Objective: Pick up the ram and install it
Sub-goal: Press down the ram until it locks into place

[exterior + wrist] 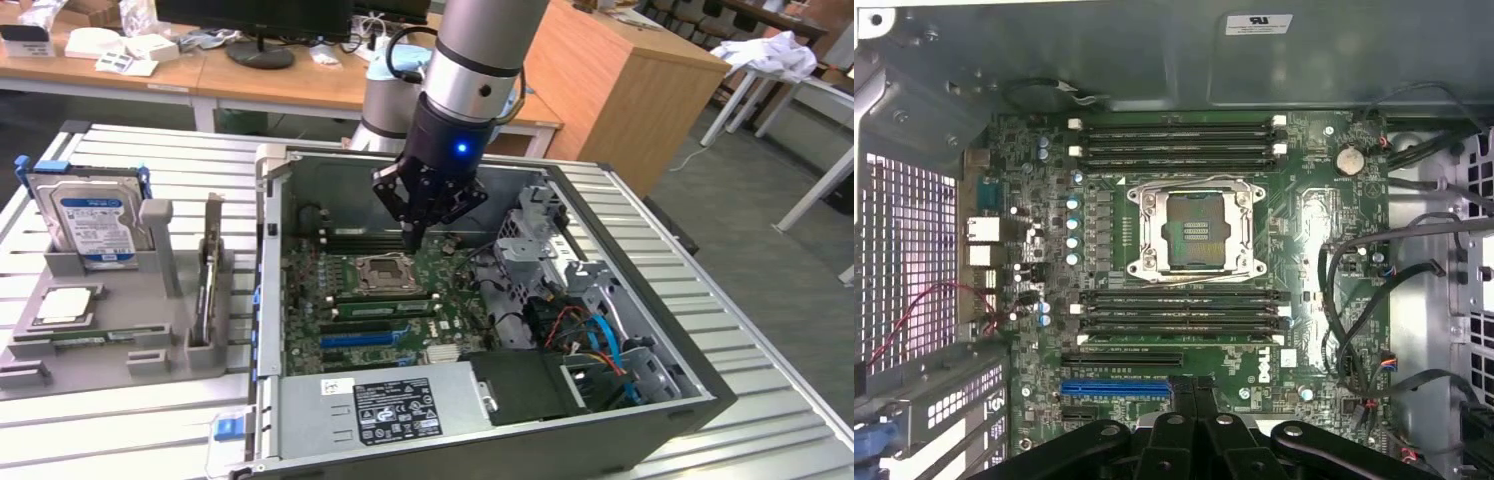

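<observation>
On the exterior view's left, a grey holder tray [134, 360] is seen on the slatted table [120, 430], with a silver hard drive [87, 212] stood upright in it; what appears to be the ram [83, 340] is laid flat in the tray's near part, a thin green stick with pale patches; it is well apart from the gripper [411, 238], with the wall of the open computer case [667, 400] between them. The gripper is hung inside the case above the motherboard [1324, 230], near the empty processor socket [1197, 230]; in the wrist view its fingers [1179, 415] are pressed together, clenched, and nothing is seen grasped between them.
</observation>
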